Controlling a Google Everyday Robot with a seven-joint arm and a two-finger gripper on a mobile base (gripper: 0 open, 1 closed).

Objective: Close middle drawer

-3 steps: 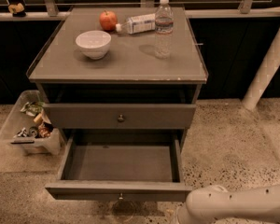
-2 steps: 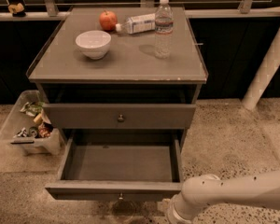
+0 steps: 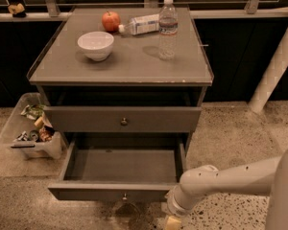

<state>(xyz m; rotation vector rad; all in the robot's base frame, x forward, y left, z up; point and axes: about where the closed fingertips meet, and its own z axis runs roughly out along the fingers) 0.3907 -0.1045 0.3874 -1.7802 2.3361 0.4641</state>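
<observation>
The middle drawer (image 3: 122,166) is pulled far out of the grey cabinet. Its shallow grey box is empty, and its slim front panel carries a small round knob (image 3: 125,196). My white arm reaches in from the lower right. My gripper (image 3: 172,222) hangs at the frame's bottom edge, just below and in front of the right end of the drawer's front panel. It is mostly cut off by the frame. The taller drawer front (image 3: 123,120) above it stands nearly shut.
On the cabinet top (image 3: 57,71) stand a white bowl (image 3: 95,44), an apple (image 3: 111,20), a lying bottle (image 3: 140,24) and an upright water bottle (image 3: 167,28). A clear bin of clutter (image 3: 29,133) sits on the floor at left. A white pole (image 3: 273,71) slants at right.
My arm has swung left along the bottom of the view, bringing the gripper from the lower right to just in front of the open drawer's right end. The drawer has moved slightly inward.
</observation>
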